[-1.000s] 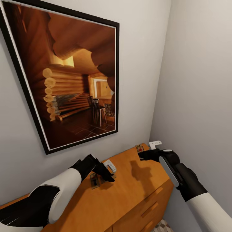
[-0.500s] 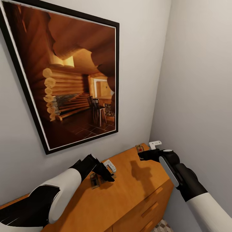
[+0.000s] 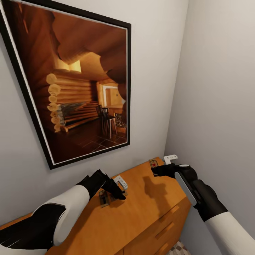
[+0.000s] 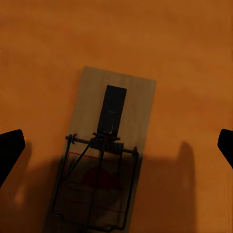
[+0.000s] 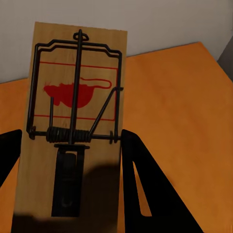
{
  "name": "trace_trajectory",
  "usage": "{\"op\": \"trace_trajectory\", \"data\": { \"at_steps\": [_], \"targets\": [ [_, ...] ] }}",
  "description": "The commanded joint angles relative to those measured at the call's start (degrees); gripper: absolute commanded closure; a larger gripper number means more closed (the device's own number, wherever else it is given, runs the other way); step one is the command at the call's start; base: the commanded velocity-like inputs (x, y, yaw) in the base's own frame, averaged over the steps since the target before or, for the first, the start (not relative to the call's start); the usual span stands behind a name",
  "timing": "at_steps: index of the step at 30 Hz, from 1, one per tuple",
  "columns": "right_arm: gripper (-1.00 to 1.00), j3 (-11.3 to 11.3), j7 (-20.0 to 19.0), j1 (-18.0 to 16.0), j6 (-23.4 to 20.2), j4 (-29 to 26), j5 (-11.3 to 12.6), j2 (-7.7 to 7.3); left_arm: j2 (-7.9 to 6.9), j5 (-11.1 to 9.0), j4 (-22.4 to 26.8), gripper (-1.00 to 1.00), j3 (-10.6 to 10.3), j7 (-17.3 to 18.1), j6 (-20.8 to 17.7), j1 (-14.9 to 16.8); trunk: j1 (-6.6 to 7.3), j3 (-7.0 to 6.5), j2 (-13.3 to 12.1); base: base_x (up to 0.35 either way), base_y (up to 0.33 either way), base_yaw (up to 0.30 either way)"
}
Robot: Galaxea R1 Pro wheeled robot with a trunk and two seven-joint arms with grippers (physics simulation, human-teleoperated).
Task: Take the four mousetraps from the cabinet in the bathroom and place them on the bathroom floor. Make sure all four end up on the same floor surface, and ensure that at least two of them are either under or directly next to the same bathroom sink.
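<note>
The orange-brown cabinet point(image 3: 141, 212) stands against the wall, its flat top in front of me. One mousetrap point(image 3: 103, 198) lies flat on that top, and the left wrist view shows this mousetrap point(image 4: 114, 107) between the wide-apart fingers of my left gripper point(image 4: 116, 143). That left gripper point(image 3: 116, 190) hovers open just over it. My right gripper point(image 3: 160, 165) is at the cabinet's far right corner, shut on a second mousetrap point(image 3: 153, 163). In the right wrist view this mousetrap point(image 5: 77, 92) sits between the dark fingers of the right gripper point(image 5: 70, 141), raised off the wood.
A large black-framed picture point(image 3: 74, 88) of a log cabin hangs on the wall above the cabinet. A grey side wall point(image 3: 219, 106) closes the corner on the right. Drawer handles point(image 3: 173, 210) face me, and a patch of patterned floor point(image 3: 179, 248) shows below.
</note>
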State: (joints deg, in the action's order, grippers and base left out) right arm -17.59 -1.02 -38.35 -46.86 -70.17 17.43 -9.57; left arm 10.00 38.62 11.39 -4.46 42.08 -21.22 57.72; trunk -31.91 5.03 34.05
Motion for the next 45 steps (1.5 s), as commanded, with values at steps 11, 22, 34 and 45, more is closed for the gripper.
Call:
{"op": "trace_trajectory", "data": {
  "at_steps": [11,22,34,45],
  "targets": [
    [1.0,-0.1,-0.1,-0.1,-0.2,-0.1,0.1,-0.02,0.0,-0.1,0.1,-1.0,-0.3,0.3,-0.5,0.0,-0.03,0.11,0.1,0.0,0.0,0.0],
    [1.0,-0.1,-0.1,-0.1,-0.1,0.1,0.1,-0.02,0.0,-0.1,0.1,-1.0,-0.3,0.2,-0.5,0.0,-0.03,0.11,0.1,0.0,0.0,0.0],
    [1.0,-0.2,-0.1,-0.1,0.3,0.5,0.2,-0.01,0.0,-0.1,0.1,-1.0,-0.3,0.2,-0.6,0.0,-0.03,0.11,0.1,0.0,0.0,0.0],
    [1.0,-0.2,-0.2,-0.1,0.3,0.6,0.2,-0.01,0.0,-0.1,0.1,-1.0,-0.3,0.2,-0.6,0.0,-1.12,1.01,2.1,0.0,0.0,0.0]
  ]
}}
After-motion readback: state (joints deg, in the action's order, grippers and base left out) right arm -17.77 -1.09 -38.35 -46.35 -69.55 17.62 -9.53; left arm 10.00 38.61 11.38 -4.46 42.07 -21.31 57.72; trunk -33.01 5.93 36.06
